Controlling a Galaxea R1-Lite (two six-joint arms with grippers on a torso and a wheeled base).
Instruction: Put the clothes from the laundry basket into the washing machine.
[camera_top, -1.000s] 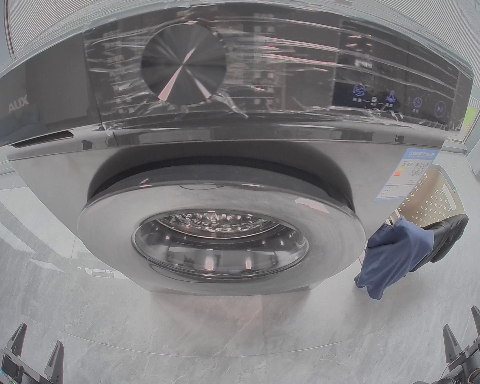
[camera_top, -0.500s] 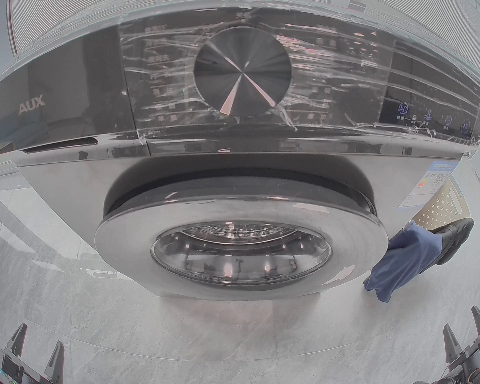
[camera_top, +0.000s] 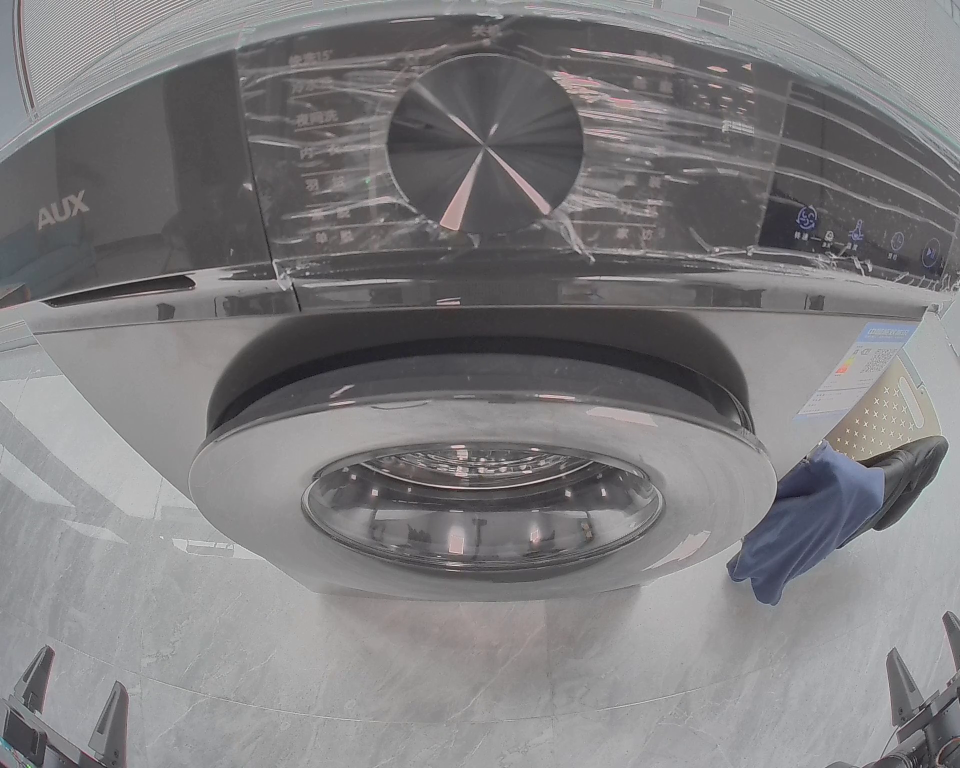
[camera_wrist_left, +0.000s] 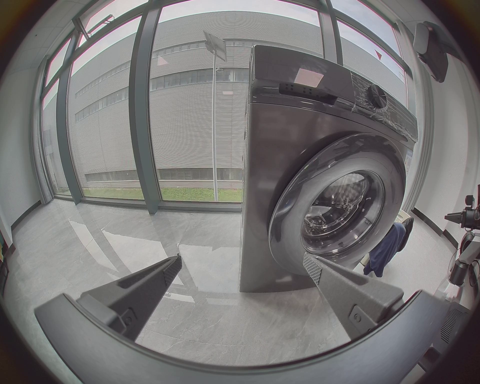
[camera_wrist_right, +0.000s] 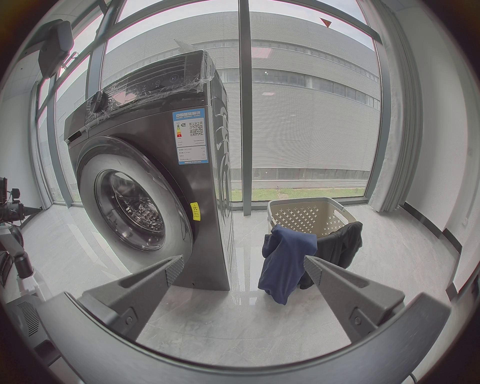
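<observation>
- The head view swings across, then settles, so the washing machine (camera_top: 600, 330) is now centred, its door (camera_top: 482, 500) shut.
- The clothes (camera_top: 810, 520) drape over the laundry basket (camera_top: 890, 410), far right.
- The left gripper (camera_wrist_left: 241, 259) and right gripper (camera_wrist_right: 242, 260) sit near, jaws apart and empty; opening the door probably comes first.

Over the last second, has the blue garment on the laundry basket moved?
No. The view itself shifted; the blue garment still hangs over the laundry basket rim beside the black garment.

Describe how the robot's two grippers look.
The left gripper and right gripper look alike: two dark grey, wedge-shaped fingers tapering to points, each with a cross-hatched grip pad at its tip and a small round screw, set on a curved dark grey bar.
</observation>
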